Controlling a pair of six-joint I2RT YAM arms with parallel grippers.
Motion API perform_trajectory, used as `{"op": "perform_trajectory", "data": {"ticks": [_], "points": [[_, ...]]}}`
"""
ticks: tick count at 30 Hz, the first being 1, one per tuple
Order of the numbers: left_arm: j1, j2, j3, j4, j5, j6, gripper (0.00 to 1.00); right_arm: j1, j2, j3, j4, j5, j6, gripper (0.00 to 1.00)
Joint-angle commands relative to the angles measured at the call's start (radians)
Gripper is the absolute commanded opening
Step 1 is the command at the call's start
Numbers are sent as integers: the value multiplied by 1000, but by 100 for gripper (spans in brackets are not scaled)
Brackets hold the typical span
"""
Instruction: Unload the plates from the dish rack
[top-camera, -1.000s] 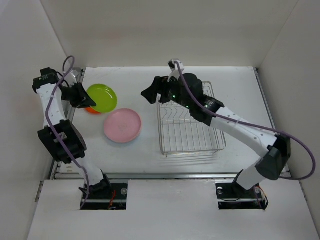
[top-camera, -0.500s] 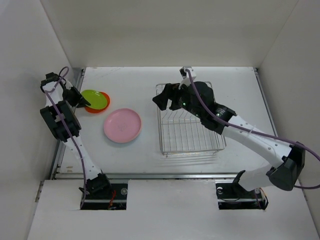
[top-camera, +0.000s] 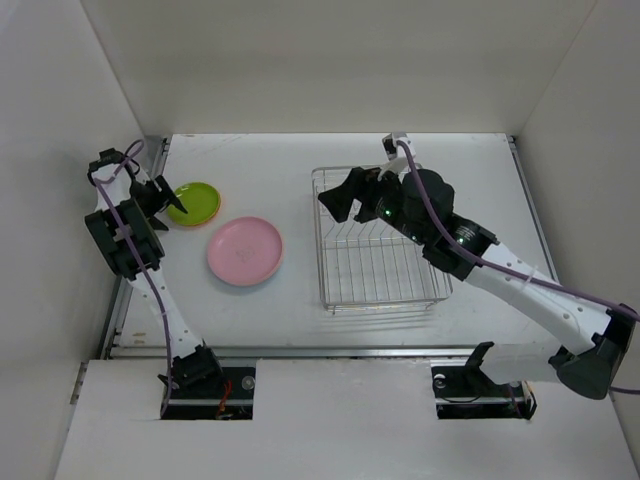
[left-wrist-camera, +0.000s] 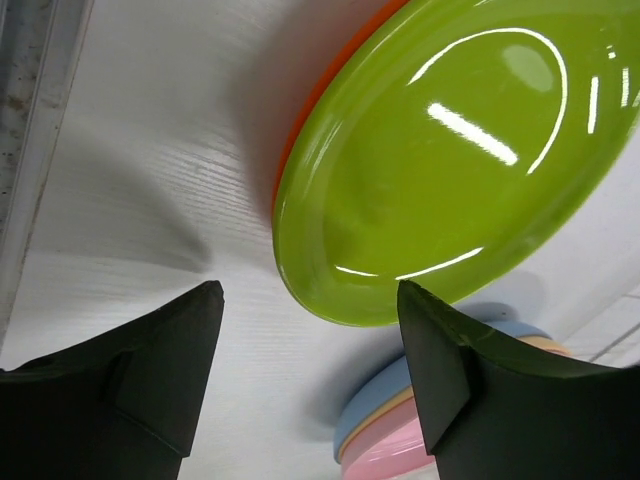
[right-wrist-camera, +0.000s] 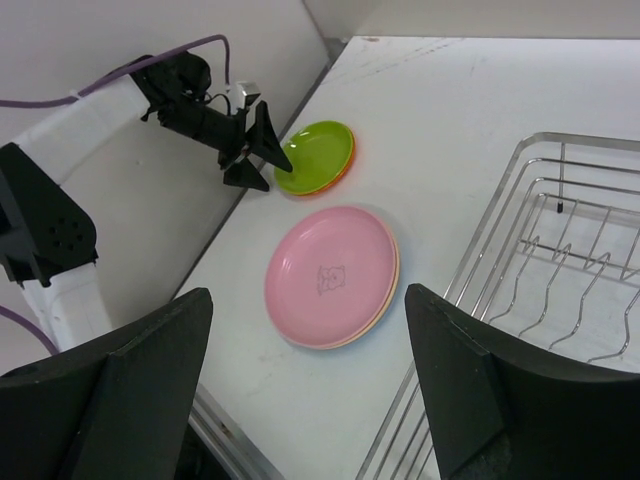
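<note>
green plate (top-camera: 194, 201) on orange plate (left-wrist-camera: 322, 88); pink plate (top-camera: 245, 250) tops stack beside rack (top-camera: 322, 250) | left gripper (top-camera: 178, 205) jaws apart at green plate | right gripper (top-camera: 336, 200) jaws apart

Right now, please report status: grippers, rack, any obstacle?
Both open, empty: left gripper by green plate, right gripper over dish rack edge. No plates visible in rack; pink plate stack on table. Nothing blocking.

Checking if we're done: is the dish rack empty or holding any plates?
Empty as far as visible: the dish rack shows only bare wires and dividers; the right arm covers its far end.
</note>
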Motion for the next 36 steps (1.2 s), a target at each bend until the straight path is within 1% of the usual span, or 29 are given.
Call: {"op": "perform_trajectory", "data": {"ticks": [1, 4, 7, 9, 11, 13, 14, 15, 16, 17, 18, 19, 20, 22, 23, 24, 26, 27, 29, 30, 31, 34, 35, 36], "points": [[-14, -62, 5, -39, -82, 52, 67, -1, -44, -23, 23, 8, -11, 84], [-32, -95, 5, -51, -93, 98, 69, -1, -53, -32, 23, 19, -11, 84], [-32, -126, 5, -71, -147, 98, 69, -1, -64, -41, 23, 29, -11, 84], [-32, -155, 5, -83, -159, 108, 69, -1, -73, -28, -16, 42, -11, 84], [-32, -235, -34, -92, -145, 141, 69, -1, -85, -14, -64, 80, -2, 84], [-32, -310, -107, -80, -160, 160, 69, -1, -115, -2, -162, 124, -2, 84], [-32, -391, -132, -65, -171, 170, 69, -1, -131, -2, -197, 178, -2, 85], [-32, -433, -152, -56, -189, 180, 70, -1, -173, -2, -269, 206, 8, 89], [-32, -472, -188, -56, -235, 190, 70, -1, -199, -2, -302, 230, 9, 94], [-32, -550, -202, -56, -271, 191, 70, -1, -228, -2, -331, 269, 21, 96], [-32, -588, -212, -56, -318, 180, 72, -1, -287, -2, -363, 290, 30, 99], [-32, -624, -221, -56, -381, 125, 75, -1, -317, -2, -429, 313, 45, 100], [-32, -688, -221, -56, -548, 79, 75, -1, -346, 8, -463, 365, 61, 100], [-32, -743, -221, -69, -715, 4, 79, -1, -439, 8, -561, 425, 111, 100], [-32, -770, -232, -82, -824, -30, 86, -1, -470, 8, -587, 451, 128, 100], [-32, -830, -244, -91, -861, -41, 91, -1, -503, 8, -610, 489, 143, 100], [-32, -897, -290, -91, -923, -64, 100, -1, -593, -5, -664, 502, 162, 100], [-32, -968, -346, -91, -959, -73, 100, -1, -619, -5, -679, 502, 177, 100], [-32, -1043, -411, -82, -978, -84, 100, -1, -683, -14, -740, 502, 200, 100], [-32, -1080, -475, -65, -978, -84, 100, -1, -701, -5, -762, 502, 225, 100], [-32, -1155, -509, -37, -978, -84, 100, -1, -716, -5, -783, 502, 235, 100], [-32, -1259, -621, 10, -916, -75, 100, -1, -765, -5, -834, 502, 256, 100], [-32, -1310, -635, 23, -896, -75, 100, -1, -774, -5, -845, 502, 268, 100], [-32, -1323, -635, 23, -882, -75, 100, -1, -774, -5, -869, 502, 268, 100]]}}
